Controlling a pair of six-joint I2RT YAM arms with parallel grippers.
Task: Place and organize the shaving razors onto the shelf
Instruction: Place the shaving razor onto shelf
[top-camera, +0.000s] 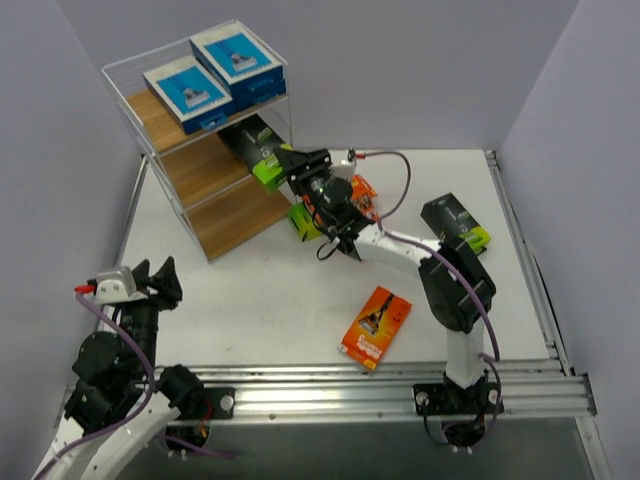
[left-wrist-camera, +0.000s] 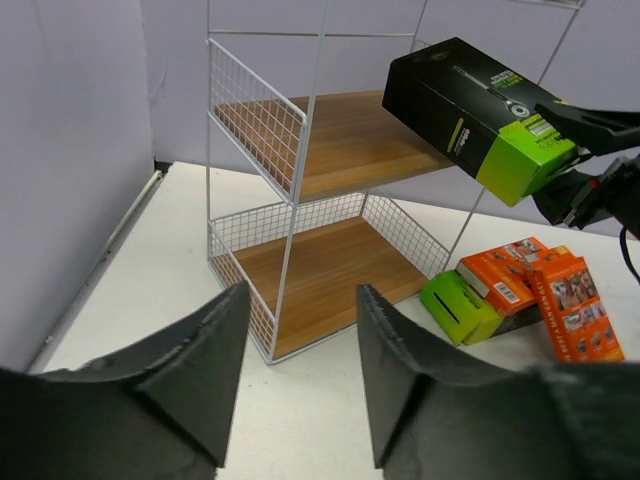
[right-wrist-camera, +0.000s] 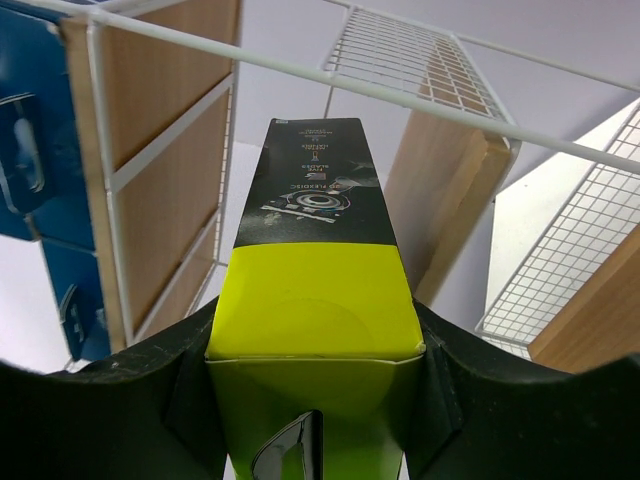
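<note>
The shelf (top-camera: 215, 175) stands at the back left with three blue-and-white razor packs (top-camera: 215, 75) on its top tier. My right gripper (top-camera: 303, 168) is shut on the lime end of a black-and-lime pack (top-camera: 255, 148), held tilted at the opening of the middle tier. In the right wrist view that pack (right-wrist-camera: 315, 260) points in between the wire frame and the boards (right-wrist-camera: 165, 150). My left gripper (top-camera: 152, 280) hovers at the near left, open, with nothing between its fingers (left-wrist-camera: 215, 370).
Under the right arm lie a lime-ended pack (top-camera: 300, 222) and orange packs (top-camera: 362, 195). Another black-and-lime pack (top-camera: 456, 222) lies at the right and an orange pack (top-camera: 376, 326) near the front rail. Grey walls close in on both sides.
</note>
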